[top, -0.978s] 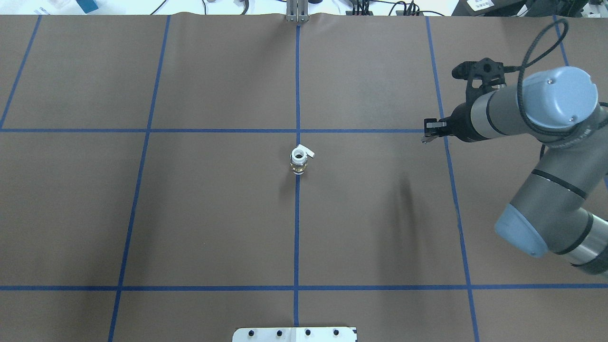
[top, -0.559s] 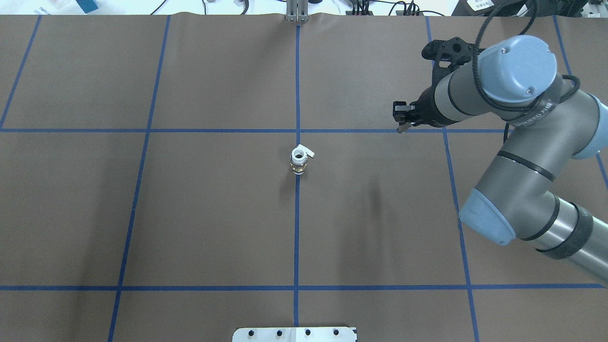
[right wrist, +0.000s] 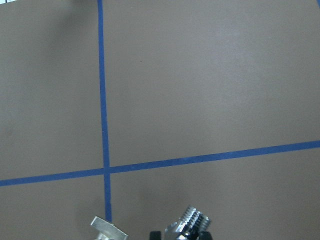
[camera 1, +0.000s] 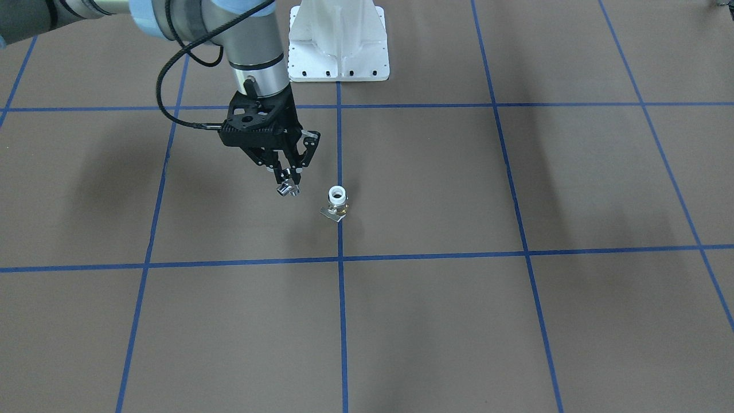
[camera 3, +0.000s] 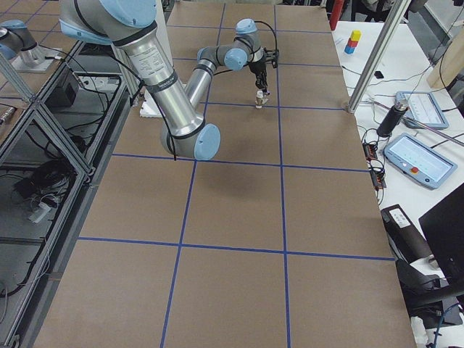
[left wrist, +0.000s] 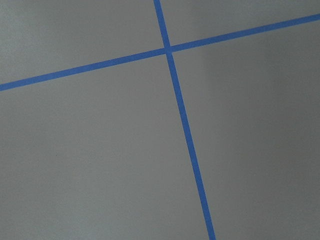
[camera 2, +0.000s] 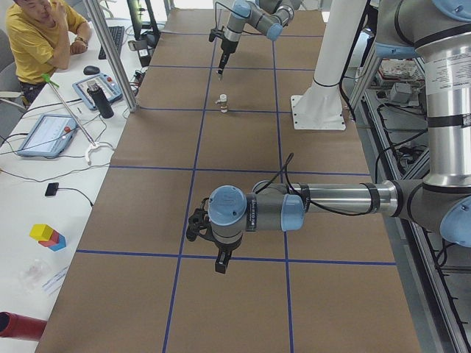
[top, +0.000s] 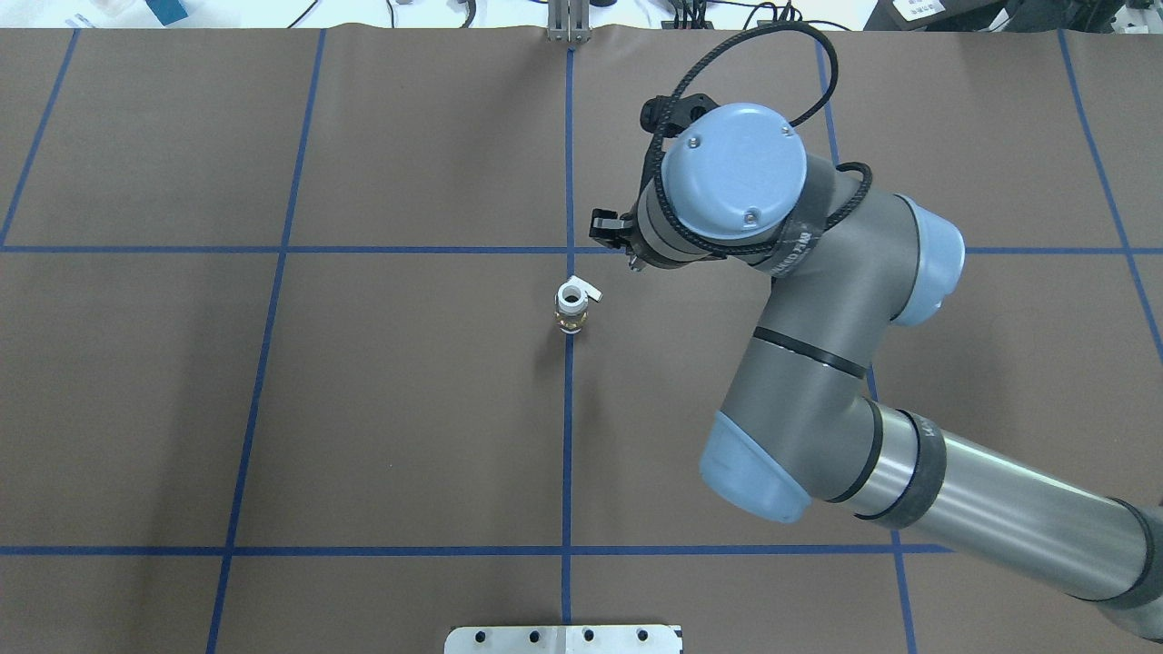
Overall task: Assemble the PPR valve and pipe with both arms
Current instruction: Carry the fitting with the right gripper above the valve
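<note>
PPR valve, white plastic collar on brass body (camera 1: 337, 202), stands upright on the centre blue tape line (camera 1: 342, 321), ungripped. The small chrome bent pipe (camera 1: 286, 189) is pinched in the black right gripper (camera 1: 288, 182), airborne just beside the valve, unmated. Whether the left gripper (camera 2: 220, 260) is open cannot be told. Joining remains. Lettering on the grey right arm (top: 818, 327) is unreadable.

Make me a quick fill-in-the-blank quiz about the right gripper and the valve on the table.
1. The right gripper is shut on the ____.
2. The PPR valve stands upright on a ____ tape line.
3. The valve's top collar is ____ plastic.
Missing words: pipe; blue; white.
</note>
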Motion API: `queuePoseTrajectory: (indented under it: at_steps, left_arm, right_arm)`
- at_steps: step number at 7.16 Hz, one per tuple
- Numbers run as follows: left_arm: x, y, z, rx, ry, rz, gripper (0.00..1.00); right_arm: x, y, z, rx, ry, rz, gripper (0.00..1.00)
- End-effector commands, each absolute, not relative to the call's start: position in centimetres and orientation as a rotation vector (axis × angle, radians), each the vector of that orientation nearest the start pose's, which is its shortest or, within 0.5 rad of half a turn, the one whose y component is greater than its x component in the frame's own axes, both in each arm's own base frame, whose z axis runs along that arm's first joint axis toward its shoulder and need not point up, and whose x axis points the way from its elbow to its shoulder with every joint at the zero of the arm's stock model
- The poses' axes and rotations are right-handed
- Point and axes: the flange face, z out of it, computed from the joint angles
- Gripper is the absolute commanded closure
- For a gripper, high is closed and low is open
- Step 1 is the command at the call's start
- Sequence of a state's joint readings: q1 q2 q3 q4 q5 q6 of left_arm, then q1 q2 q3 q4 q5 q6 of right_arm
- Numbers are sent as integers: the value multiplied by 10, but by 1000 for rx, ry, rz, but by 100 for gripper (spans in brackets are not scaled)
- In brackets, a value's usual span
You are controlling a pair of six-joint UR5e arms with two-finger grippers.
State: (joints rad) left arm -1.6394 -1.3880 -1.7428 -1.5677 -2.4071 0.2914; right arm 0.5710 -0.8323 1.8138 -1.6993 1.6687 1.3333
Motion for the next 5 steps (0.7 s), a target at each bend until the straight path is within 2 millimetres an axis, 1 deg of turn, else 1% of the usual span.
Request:
queuePoseTrajectory:
  at_steps: [1, 2, 3, 4, 5]
  left_arm:
    - [-87, -404, 654, 135, 831, 203, 0]
    - [-87, -404, 654, 136, 831, 203, 0]
    - [-87, -403, 654, 134, 832, 201, 0]
    - [-87, -403, 654, 134, 830, 201, 0]
    - [-87, -403, 654, 134, 830, 201, 0]
  right_arm:
    - [-517, -441, 112, 206, -745, 241, 100]
    - [-534, -446, 111, 198, -723, 238, 100]
    - [-547, -445, 102, 192, -721, 228, 100]
    - [-549, -445, 96, 195, -728, 224, 100]
    - [-550, -445, 95, 198, -728, 217, 100]
